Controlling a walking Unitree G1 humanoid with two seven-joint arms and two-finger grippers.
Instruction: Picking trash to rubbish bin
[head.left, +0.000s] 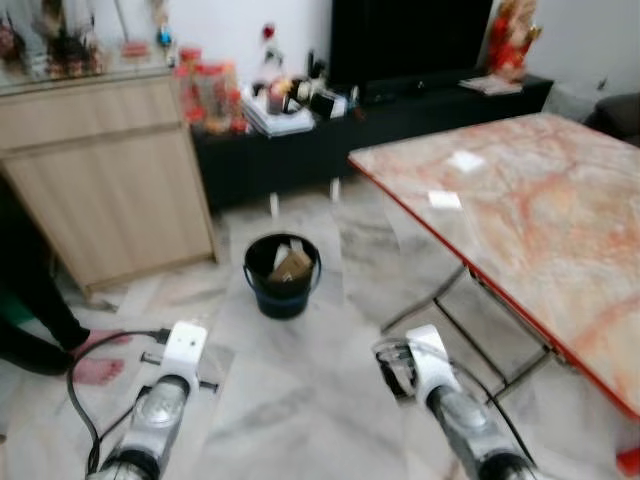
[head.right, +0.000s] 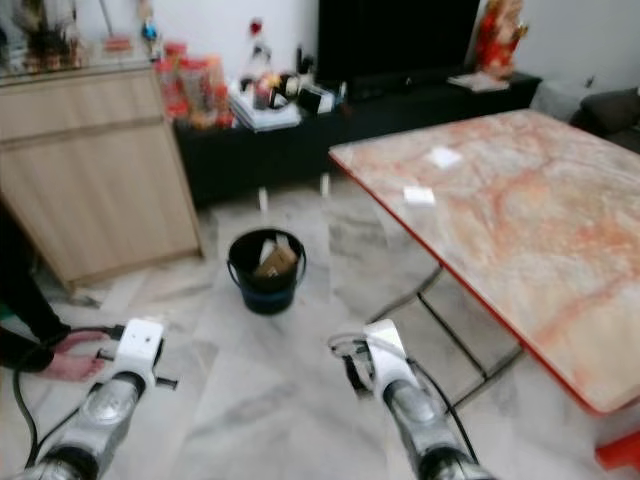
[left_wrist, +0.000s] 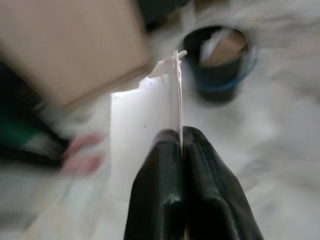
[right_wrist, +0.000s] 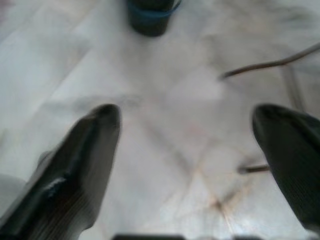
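While the left gripper (left_wrist: 182, 142) pinches a white paper scrap (left_wrist: 145, 130) between pressed fingers, the black bin (head.left: 282, 275) stands ahead on the marble floor (head.left: 300, 390), holding trash. Right gripper (right_wrist: 187, 135) hovers with fingers spread. 2 paper pieces (head.left: 445, 199) lie on the surface (head.left: 540, 210).

From head height we look forward and down over the floor, while both wrist cameras, nearer the tiles, share the black bin (head.left: 282, 275).
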